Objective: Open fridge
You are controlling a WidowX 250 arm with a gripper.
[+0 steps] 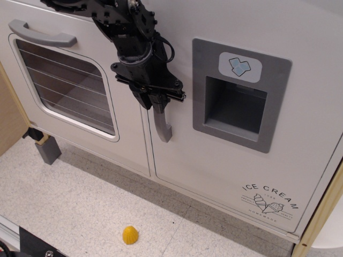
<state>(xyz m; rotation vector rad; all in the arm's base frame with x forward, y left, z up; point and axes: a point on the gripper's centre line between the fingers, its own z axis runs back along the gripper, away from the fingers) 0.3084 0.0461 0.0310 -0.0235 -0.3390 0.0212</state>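
Fridge: the fridge door (pixel 236 176) is the large white panel that fills the right part of the picture, and it looks closed, flush with the white front beside it.
Handle: the grey vertical handle (pixel 162 127) stands at the left edge of this door; only its lower end is free to see, the upper part is covered by the arm.
Gripper: the black gripper (pixel 155 100) comes down from the top left and sits on the upper part of the handle.
Jaws: the two black fingers are drawn in close on both sides of the grey bar and seem to clamp it.
Dispenser: a grey recessed panel (pixel 212 69) is on the door, to the right of the handle and near it, with a blue ice-cube badge (pixel 239 66) at its top.
Print: the words "ICE CREAM" (pixel 269 201) with a small cone drawing are at the lower right of the door.
Oven: a white oven door (pixel 128 144) with a glass window (pixel 67 85) and a horizontal grey handle (pixel 42 35) is to the left of the fridge, just beside it.
Floor: a small yellow object (pixel 129 234) lies on the speckled floor (pixel 75 198), well apart from the doors.
Leg: a grey block (pixel 47 150) stands under the left corner of the oven.
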